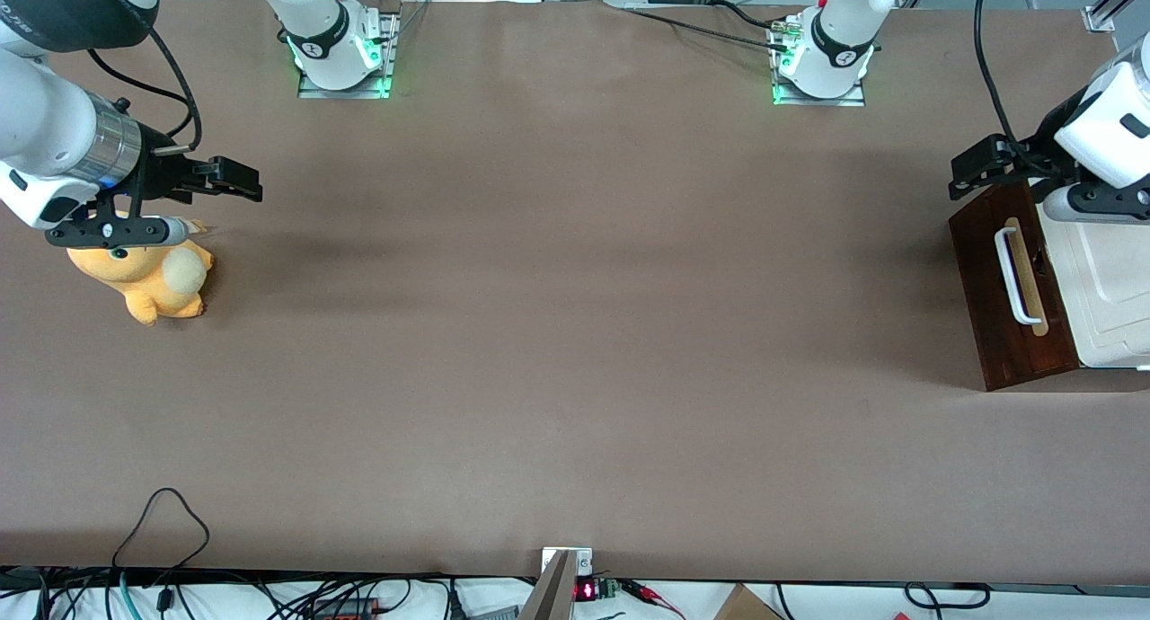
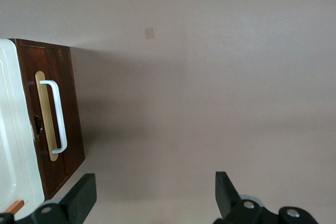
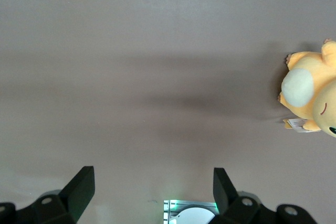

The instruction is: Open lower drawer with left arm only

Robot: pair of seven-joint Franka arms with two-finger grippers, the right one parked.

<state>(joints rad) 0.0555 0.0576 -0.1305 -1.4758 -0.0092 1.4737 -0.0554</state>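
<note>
My black two-finger pincer (image 2: 152,195) hangs spread open above the table, so I'd line up squarely on the dark reddish-brown lower drawer's (image 2: 60,124) white bar handle (image 2: 56,116).

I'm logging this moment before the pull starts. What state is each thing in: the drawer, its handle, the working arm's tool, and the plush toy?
Lower drawer: shut, front flush with the cabinet.
Handle: free, nothing gripping it.
Left arm's tool: open, hovering above the drawer front's upper corner, holding nothing.
Plush toy: lying on the table toward the parked arm's end, untouched.
</note>
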